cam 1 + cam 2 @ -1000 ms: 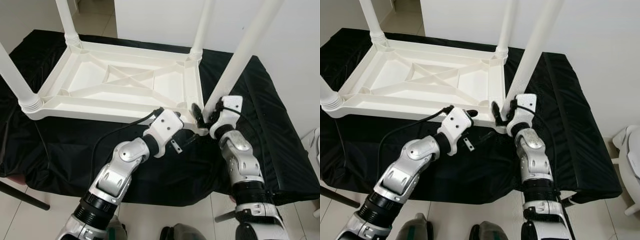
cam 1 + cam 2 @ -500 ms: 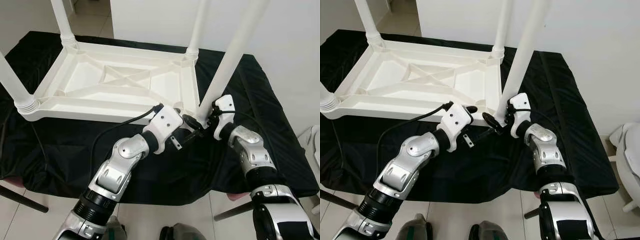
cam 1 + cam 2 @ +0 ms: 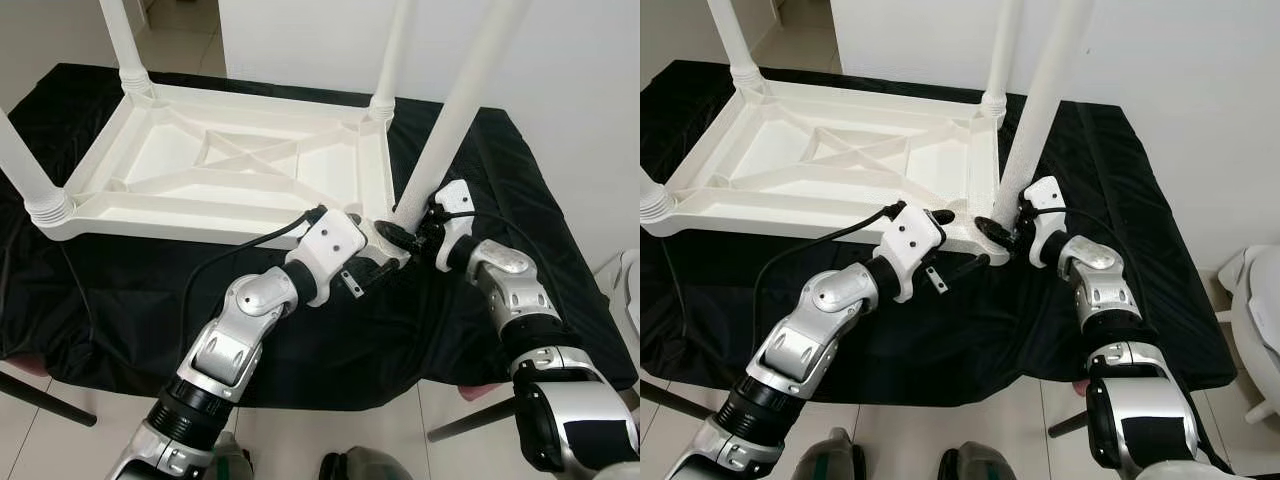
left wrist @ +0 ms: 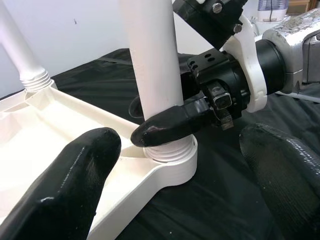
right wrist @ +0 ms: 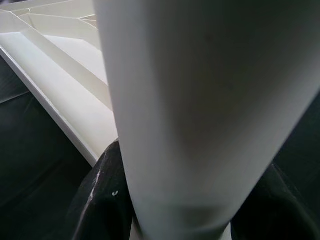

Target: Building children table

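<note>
A white plastic children's table (image 3: 250, 170) lies upside down on a black cloth (image 3: 120, 290). Three legs stand in its far and near-left corners. The fourth leg (image 3: 460, 110) stands tilted in the near-right corner socket (image 4: 167, 162). My right gripper (image 3: 405, 235) is shut on this leg just above the socket, with one black finger (image 4: 170, 125) wrapped across its base; the leg (image 5: 200, 100) passes between both fingers. My left gripper (image 4: 180, 200) hovers open just in front of that corner, its fingers (image 4: 75, 180) spread on either side and touching nothing.
The cloth-covered surface ends close to my body, with tiled floor (image 3: 60, 440) below. A white wall rises right behind the table. A white object (image 3: 630, 290) stands at the right edge. A black cable (image 3: 230, 265) runs from my left wrist.
My right forearm has swung out to the right and its gripper has turned around the leg's base, still holding it. The leg stands slightly steeper. My left gripper has hardly moved.
</note>
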Tool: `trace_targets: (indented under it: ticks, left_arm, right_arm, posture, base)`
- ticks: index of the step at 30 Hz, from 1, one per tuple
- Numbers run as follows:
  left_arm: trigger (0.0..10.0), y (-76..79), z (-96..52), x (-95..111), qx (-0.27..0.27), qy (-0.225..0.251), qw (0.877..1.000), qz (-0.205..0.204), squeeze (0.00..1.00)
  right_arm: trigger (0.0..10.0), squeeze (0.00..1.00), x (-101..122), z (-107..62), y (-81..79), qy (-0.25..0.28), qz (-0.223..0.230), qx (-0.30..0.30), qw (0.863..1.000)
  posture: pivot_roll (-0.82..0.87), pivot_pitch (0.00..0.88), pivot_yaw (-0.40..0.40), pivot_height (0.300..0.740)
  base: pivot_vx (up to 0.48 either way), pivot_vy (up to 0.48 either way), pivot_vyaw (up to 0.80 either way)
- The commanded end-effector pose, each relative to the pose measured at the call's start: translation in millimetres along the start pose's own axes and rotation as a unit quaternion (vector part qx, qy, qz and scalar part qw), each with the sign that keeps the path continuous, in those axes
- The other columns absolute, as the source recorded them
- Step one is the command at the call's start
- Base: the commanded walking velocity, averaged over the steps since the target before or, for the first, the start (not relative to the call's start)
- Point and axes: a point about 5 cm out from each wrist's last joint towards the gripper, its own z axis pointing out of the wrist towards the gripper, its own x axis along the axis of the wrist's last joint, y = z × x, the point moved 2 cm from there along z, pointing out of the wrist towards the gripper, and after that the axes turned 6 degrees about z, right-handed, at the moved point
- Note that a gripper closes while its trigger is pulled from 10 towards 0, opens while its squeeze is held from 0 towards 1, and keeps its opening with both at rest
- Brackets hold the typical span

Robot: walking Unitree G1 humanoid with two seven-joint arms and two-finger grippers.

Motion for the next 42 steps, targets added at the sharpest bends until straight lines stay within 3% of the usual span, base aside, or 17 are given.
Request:
trace_targets:
  ticks: [1, 5, 6, 7, 8, 15, 16, 20, 23, 29, 31, 35, 39, 40, 41, 42]
  left_arm:
    - [10.0, -0.6, 0.8, -0.2, 0.003, -0.001, 1.0, -0.004, 0.0]
    - [10.0, -0.7, 1.1, 0.0, 0.003, -0.001, 1.0, -0.005, 0.0]
    - [10.0, -0.6, 1.2, 0.0, 0.003, 0.0, 1.0, -0.005, 0.0]
    - [10.0, -0.6, 1.3, 0.1, 0.003, 0.0, 1.0, -0.006, 0.0]
    - [10.0, -0.8, 1.1, 0.5, 0.003, 0.0, 1.0, -0.006, 0.0]
    - [10.0, -1.6, 0.7, 0.4, 0.004, 0.0, 1.0, -0.007, 0.0]
    - [10.0, -1.5, 0.8, -0.1, 0.005, -0.001, 1.0, -0.007, 0.0]
    - [10.0, -1.4, 0.7, -0.3, 0.005, -0.002, 1.0, -0.008, 0.0]
    - [10.0, -3.0, -0.2, -1.1, 0.008, -0.003, 1.0, -0.008, 0.0]
    - [10.0, -4.3, 0.1, -1.4, 0.009, -0.003, 1.0, -0.007, 0.0]
    - [10.0, -5.0, 0.6, -1.2, 0.01, -0.003, 1.0, -0.006, 0.0]
    - [10.0, -5.0, 1.0, -1.1, 0.01, -0.003, 1.0, -0.006, 0.0]
    - [10.0, -5.6, 1.3, -1.3, 0.011, -0.003, 1.0, -0.006, 0.0]
    - [10.0, -6.3, 1.5, -1.5, 0.011, -0.003, 1.0, -0.005, 0.0]
    - [10.0, -6.3, 1.5, -1.5, 0.011, -0.003, 1.0, -0.005, 0.0]
    - [10.0, -6.7, 1.5, -1.7, 0.012, -0.003, 1.0, -0.005, 0.0]
  right_arm:
    - [0.0, 0.0, -11.7, -2.2, -2.6, -0.021, 0.016, 0.017, 1.0]
    - [0.0, 0.0, -13.0, -4.5, 0.3, -0.019, 0.021, 0.008, 1.0]
    - [2.8, 0.0, -13.7, -5.7, 2.2, -0.02, 0.021, -0.001, 1.0]
    - [10.0, 0.0, -13.7, -6.7, 5.8, -0.021, 0.018, -0.021, 0.999]
    - [10.0, 0.0, -15.1, -8.0, 16.2, -0.035, 0.019, -0.082, 0.996]
    - [10.0, 0.0, -12.2, -6.8, 21.8, -0.023, 0.027, -0.148, 0.988]
    - [10.0, 0.0, -7.4, -3.7, 15.7, 0.0, 0.038, -0.171, 0.985]
    - [10.0, 0.0, -5.2, -2.3, 11.0, 0.011, 0.041, -0.18, 0.983]
    - [10.0, 0.0, -0.6, 0.6, -5.7, 0.049, 0.069, -0.255, 0.963]
    - [10.0, 0.0, -2.2, 3.8, -18.5, 0.07, 0.09, -0.319, 0.941]
    - [10.0, 0.0, -3.3, 7.8, -29.8, 0.075, 0.096, -0.364, 0.923]
    - [10.0, 0.0, -3.0, 12.0, -42.5, 0.074, 0.106, -0.379, 0.916]
    - [10.0, 0.0, -1.4, 12.2, -47.7, 0.071, 0.11, -0.369, 0.92]
    - [10.0, 0.23, -0.2, 9.6, -45.7, 0.073, 0.112, -0.366, 0.921]
    - [10.0, 0.23, -0.2, 9.6, -45.7, 0.073, 0.112, -0.366, 0.921]
    - [10.0, 1.0, 0.6, 7.8, -44.1, 0.075, 0.112, -0.365, 0.921]
  posture:
    - [0.0, 0.0, -0.059, 0.74]
    - [-0.01, 0.0, -0.059, 0.74]
    - [-0.01, 0.0, -0.057, 0.74]
    - [-0.01, 0.0, -0.058, 0.74]
    - [-0.01, 0.0, -0.059, 0.74]
    - [-0.01, 0.0, -0.058, 0.74]
    - [-0.02, 0.0, -0.06, 0.74]
    - [-0.01, 0.0, -0.059, 0.74]
    - [-0.01, 0.0, -0.059, 0.74]
    - [-0.01, 0.0, -0.061, 0.74]
    - [-0.01, 0.0, -0.057, 0.74]
    - [-0.01, 0.0, -0.057, 0.74]
    - [-0.02, 0.0, -0.058, 0.74]
    - [-0.02, 0.0, -0.06, 0.74]
    - [-0.02, 0.0, -0.06, 0.74]
    - [-0.02, 0.0, -0.06, 0.74]
  base:
    - [0.0, 0.0, 0.0]
    - [0.0, 0.0, 0.0]
    - [0.0, 0.0, 0.0]
    - [0.0, 0.0, 0.0]
    - [0.0, 0.0, 0.0]
    - [0.0, 0.0, 0.0]
    - [0.0, 0.0, 0.0]
    - [0.0, 0.0, 0.0]
    - [0.0, 0.0, 0.0]
    - [0.0, 0.0, 0.0]
    - [0.0, 0.0, 0.0]
    - [0.0, 0.0, 0.0]
    - [0.0, 0.0, 0.0]
    - [0.0, 0.0, 0.0]
    - [0.0, 0.0, 0.0]
    - [0.0, 0.0, 0.0]
